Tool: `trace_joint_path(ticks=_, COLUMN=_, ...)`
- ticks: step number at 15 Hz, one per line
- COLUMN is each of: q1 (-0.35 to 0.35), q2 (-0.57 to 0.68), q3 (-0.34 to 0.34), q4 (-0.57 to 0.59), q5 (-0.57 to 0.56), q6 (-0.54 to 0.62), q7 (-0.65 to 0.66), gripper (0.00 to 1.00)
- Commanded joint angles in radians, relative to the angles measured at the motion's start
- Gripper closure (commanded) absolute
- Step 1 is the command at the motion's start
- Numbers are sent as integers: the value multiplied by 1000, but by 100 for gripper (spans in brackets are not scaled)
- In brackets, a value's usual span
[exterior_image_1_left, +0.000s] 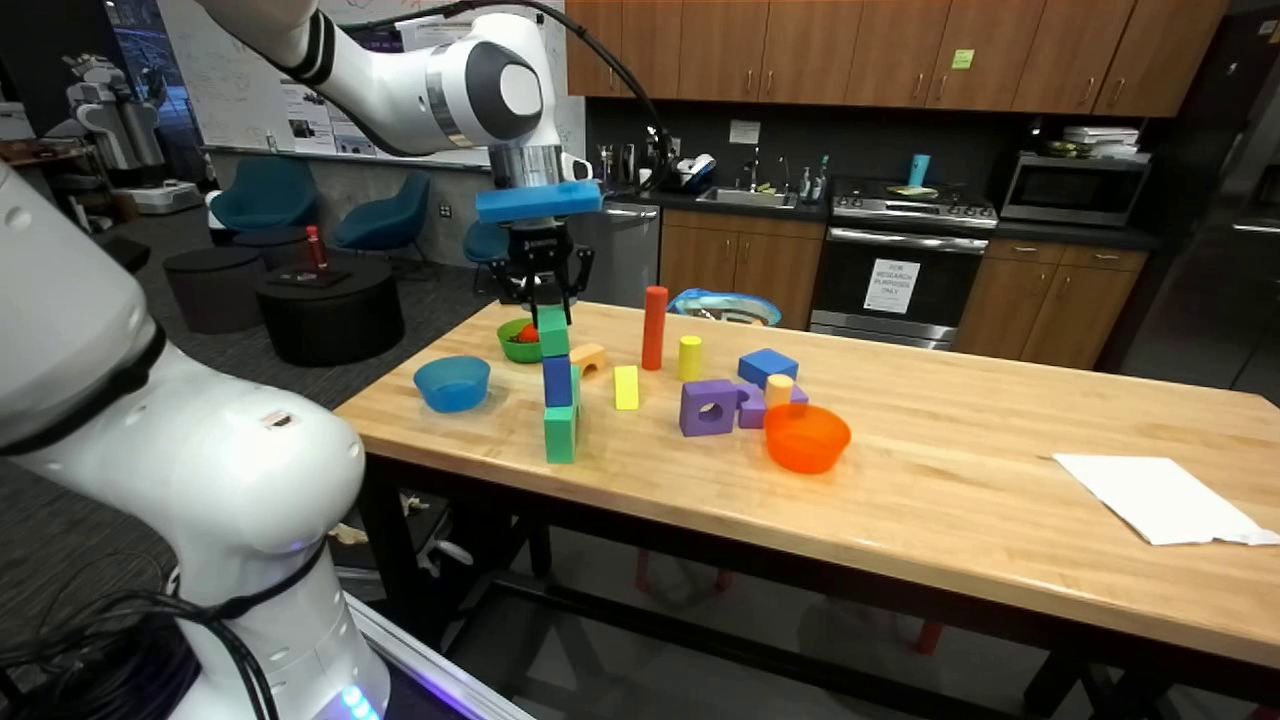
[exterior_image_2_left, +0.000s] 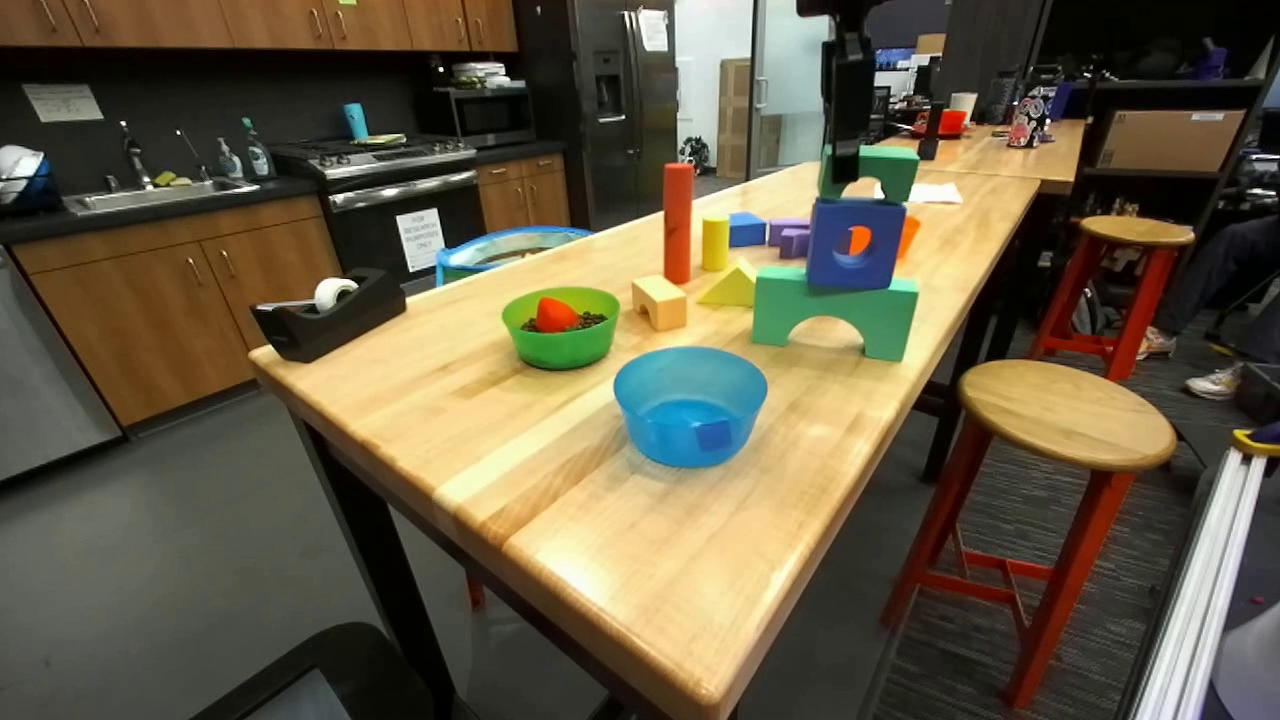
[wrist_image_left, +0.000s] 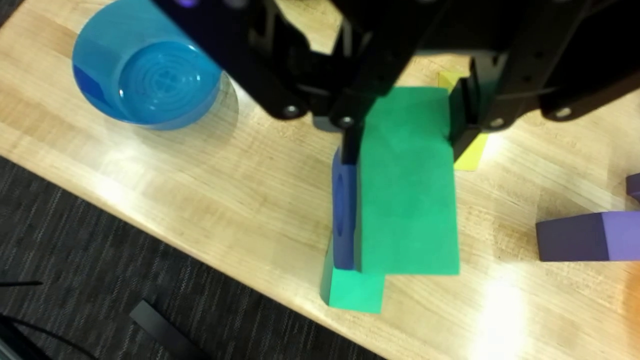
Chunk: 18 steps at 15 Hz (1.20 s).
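The gripper (wrist_image_left: 405, 150) is pinching the small arch (wrist_image_left: 409, 215) across its narrow width, I'd guess to keep it level. Below at six o'clock, in an exterior view, a longer arch (exterior_image_2_left: 835, 302) props the blue block (exterior_image_2_left: 892, 250).

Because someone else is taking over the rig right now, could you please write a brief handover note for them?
Claw state: the claw is closed on the upper green arch.
Where: the upper green arch is over the blue block, which rests on the lower green arch on the table; whether it already bears on the block, I cannot tell.
Done: the lower two pieces are stacked.
Left: the upper green arch is not released.
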Motion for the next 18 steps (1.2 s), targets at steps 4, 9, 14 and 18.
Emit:
trace_joint_path(ticks=4, q1=-17, q2=33, q3=10, q4=31, q5=18, q6=-4, q7=-12, gripper=23)
trace_joint_path(ticks=9, q1=-17, q2=33, q3=12, q4=33, q5=18, q6=-5, q7=-10, gripper=0)
trace_joint_path(ticks=14, q1=-17, q2=18, q3=24, q4=33, q5=0, q6=3, q7=-2, gripper=0)
trace_joint_path(ticks=18, q1=-13, q2=-2, q3=36, q4=30, q5=-13, q6=20, q7=-14, gripper=0)
